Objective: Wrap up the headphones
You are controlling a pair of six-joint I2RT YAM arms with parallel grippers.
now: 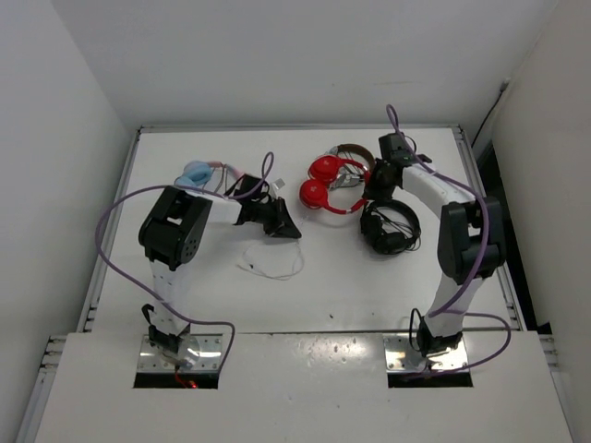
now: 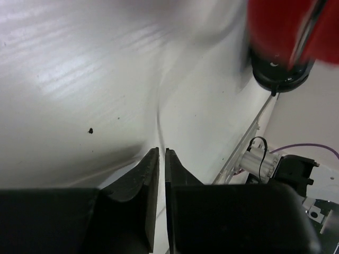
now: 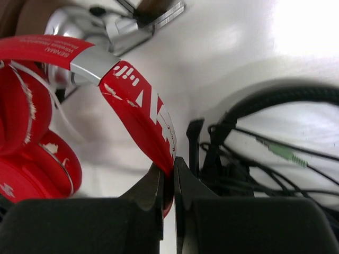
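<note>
The bright red over-ear headphones are held up over the flat white table, at about 1 o'clock from its centre in the overhead view, with both round ear cups at the 9 o'clock end of the red headband.

The right gripper is clamped on that headband: the wrist view shows both black fingers pressed against the red band from either side, just below its silver metal slider. A pair of brown-and-silver headphones sits touching the red set at its 1 o'clock. A pair of black headphones with tangled black cable lies at its 4 o'clock, just beside the right gripper.

The left gripper is low over the table at 8 o'clock from the red set, its jaws a narrow slit apart. The thin white cable runs down the table surface toward that slit; whether the cable is pinched cannot be told. From above, the cable lies in a loose loop at 6 o'clock from the left gripper. A blurred red ear cup fills the 1 o'clock corner of the left wrist view.

Pale blue headphones rest at 10 o'clock on the table, well apart from the red set.
</note>
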